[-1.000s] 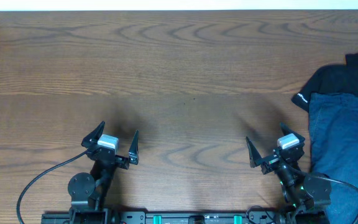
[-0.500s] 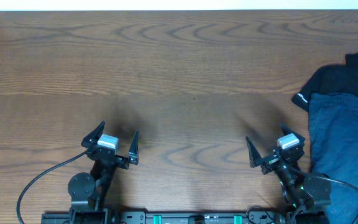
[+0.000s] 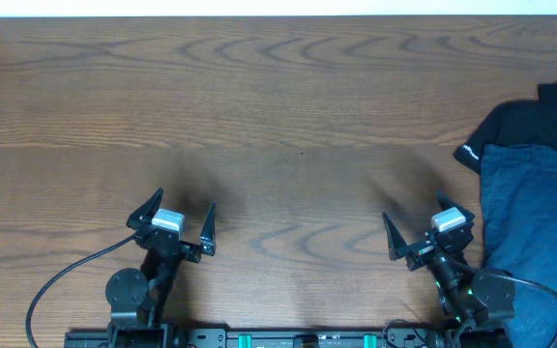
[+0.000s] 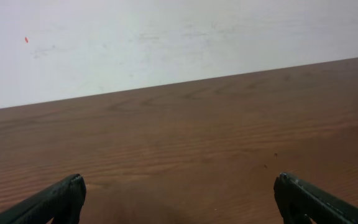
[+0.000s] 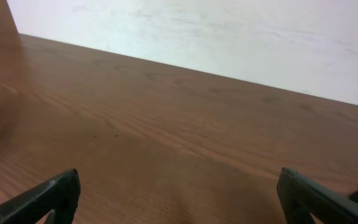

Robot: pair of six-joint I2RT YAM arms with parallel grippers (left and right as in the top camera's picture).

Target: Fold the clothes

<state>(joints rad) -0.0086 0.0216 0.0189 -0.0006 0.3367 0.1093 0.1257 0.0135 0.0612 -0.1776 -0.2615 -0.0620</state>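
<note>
You are looking down on a broad wooden worktop [image 3: 278, 116], brown, smooth and flat, with long wavy grain running across it. A pale matt wall [image 4: 166, 37] is rising behind its far edge in both wrist views.

The clothes are sitting at the right edge of the worktop. The denim [image 3: 535, 222] is lying flat there, mid-blue and faintly mottled, its straight left edge running towards the near side and its right part running out of the overhead view. Its far end is lying over the black top [image 3: 515, 121], which is lying flat with straight edges and a small white mark at its left tip.

Your left hand [image 3: 185, 201] is hovering at the near left with its two dark, wedge-shaped fingers [image 4: 48, 202] spreading wide apart, gripping nothing and touching nothing but air over bare wood. A thin dark cable [image 3: 56, 280] is looping out from its base.

Your right hand [image 3: 413, 209] is hovering at the near right, just beside the denim's left edge but apart from it, its fingers [image 5: 42, 199] likewise gaping wide and holding nothing.
</note>
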